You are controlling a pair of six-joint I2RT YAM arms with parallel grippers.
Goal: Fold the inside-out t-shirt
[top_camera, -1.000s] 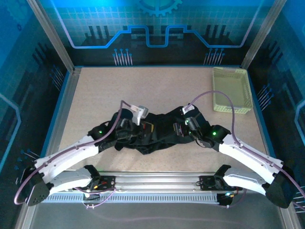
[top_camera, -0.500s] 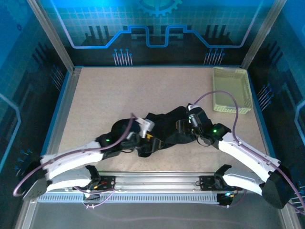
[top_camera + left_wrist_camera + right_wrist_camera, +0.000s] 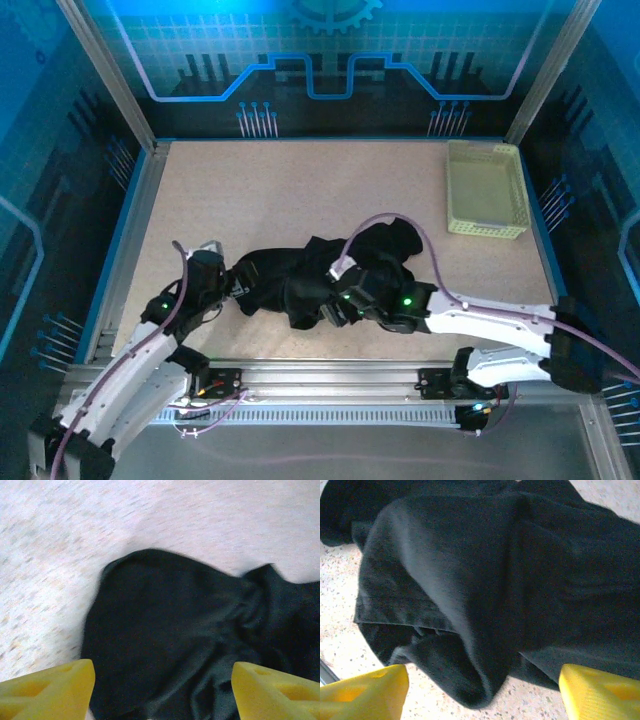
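Speckled beige table (image 3: 280, 190), walled by a blue-lit enclosure, carries the whole scene. On it the left gripper (image 3: 160, 692) stands released, its yellow fingertips (image 3: 47, 687) spread wide with nothing between them, facing the shirt's rounded left edge. From overhead it sits near 8 o'clock, just beside the cloth. The right gripper (image 3: 480, 692) is likewise spread and empty, low over a thick rolled fold at about 6 o'clock. The shirt (image 3: 300, 285) lies as a crumpled black heap between the two wrists, a little toward 7 o'clock of the table's middle and well apart from the basket (image 3: 452, 190) at 2 o'clock. I judge that the jaws are held wide at the heap's left end and the near edge of its middle so each can take a fresh edge and draw the cloth flat, and that folding proper has barely started. Black on black swallows the collar and sleeves, so whether the shirt is inside out cannot be told. A stitched hem shows at 9 o'clock in the right wrist view. The left wrist view is blurred, the right arm covers part of the heap from above, and I cannot tell whether any fingertip touches fabric.
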